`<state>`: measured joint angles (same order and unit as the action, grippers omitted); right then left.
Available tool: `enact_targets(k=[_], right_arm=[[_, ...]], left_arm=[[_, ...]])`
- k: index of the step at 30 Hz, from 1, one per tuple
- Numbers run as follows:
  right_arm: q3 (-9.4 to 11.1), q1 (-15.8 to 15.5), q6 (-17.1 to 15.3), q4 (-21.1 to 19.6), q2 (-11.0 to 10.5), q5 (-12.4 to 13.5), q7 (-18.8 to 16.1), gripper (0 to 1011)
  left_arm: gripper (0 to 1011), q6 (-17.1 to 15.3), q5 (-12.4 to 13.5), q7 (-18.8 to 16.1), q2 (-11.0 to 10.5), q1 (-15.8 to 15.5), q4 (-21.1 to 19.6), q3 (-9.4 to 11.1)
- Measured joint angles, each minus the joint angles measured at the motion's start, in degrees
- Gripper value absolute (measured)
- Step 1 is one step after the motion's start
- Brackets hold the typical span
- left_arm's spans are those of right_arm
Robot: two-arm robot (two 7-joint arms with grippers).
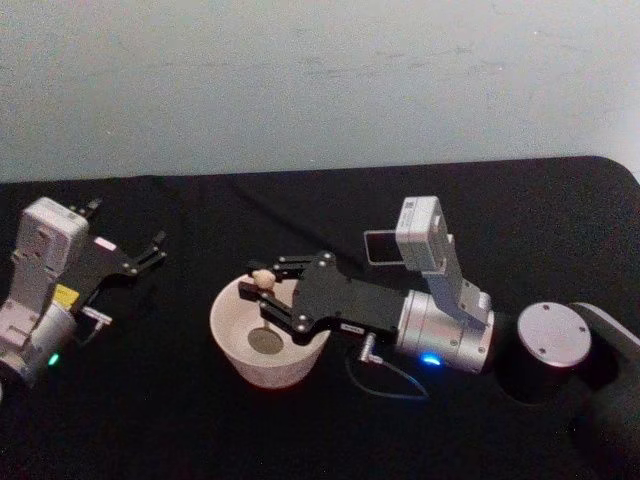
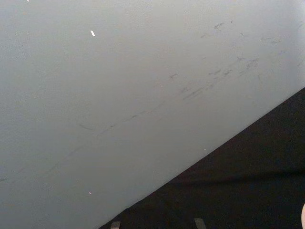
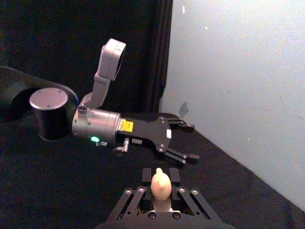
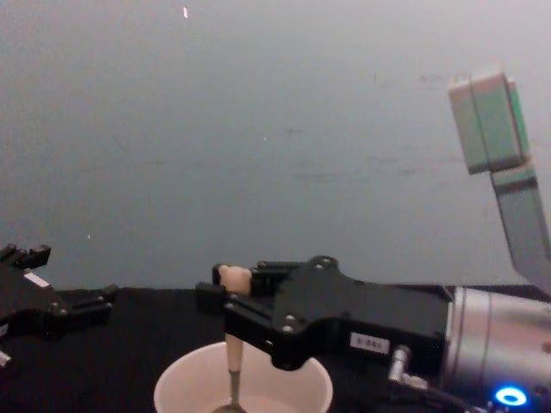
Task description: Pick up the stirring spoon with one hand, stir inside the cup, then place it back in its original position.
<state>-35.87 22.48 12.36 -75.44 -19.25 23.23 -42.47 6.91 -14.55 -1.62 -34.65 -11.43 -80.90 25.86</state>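
The cream-white cup (image 1: 228,345) stands on the black table, left of centre. My right gripper (image 1: 263,287) hovers over it, shut on the peach handle of the stirring spoon (image 1: 262,281). The spoon hangs upright, its bear head (image 3: 160,182) above the fingers and its silver bowl (image 1: 265,342) down inside the cup (image 4: 176,383). In the chest view the spoon's neck (image 4: 233,357) drops below the gripper (image 4: 232,284) into the cup. A dark square holder (image 1: 380,247) sits behind the right wrist, partly hidden. My left gripper (image 1: 128,228) rests at the table's left, open and holding nothing.
The right arm's silver-capped joint (image 1: 553,335) lies on the table at the right, with a thin cable (image 1: 390,385) looping beside the wrist. A pale wall (image 1: 320,80) closes off the table's far edge. The left arm (image 3: 109,126) lies left of the cup.
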Motion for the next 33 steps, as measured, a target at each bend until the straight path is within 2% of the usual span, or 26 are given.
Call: enact_targets(k=[6, 14, 22, 33], right_arm=[[-0.5, 1.4, 0.6, 1.7, 1.5, 0.2, 0.0, 214], [-0.2, 3.7, 1.6, 5.9, 3.1, -1.0, 1.6, 214], [1.0, 4.0, 1.8, 6.8, 3.0, -1.4, 2.4, 214], [1.8, 3.3, 1.6, 5.9, 2.6, -1.2, 2.5, 214]], left_arm=[[1001, 0.0, 0.0, 0.0, 0.0, 0.0, 0.0, 0.0], [1001, 0.0, 0.0, 0.0, 0.0, 0.0, 0.0, 0.0], [1001, 0.0, 0.0, 0.0, 0.0, 0.0, 0.0, 0.0], [1001, 0.0, 0.0, 0.0, 0.0, 0.0, 0.0, 0.0]])
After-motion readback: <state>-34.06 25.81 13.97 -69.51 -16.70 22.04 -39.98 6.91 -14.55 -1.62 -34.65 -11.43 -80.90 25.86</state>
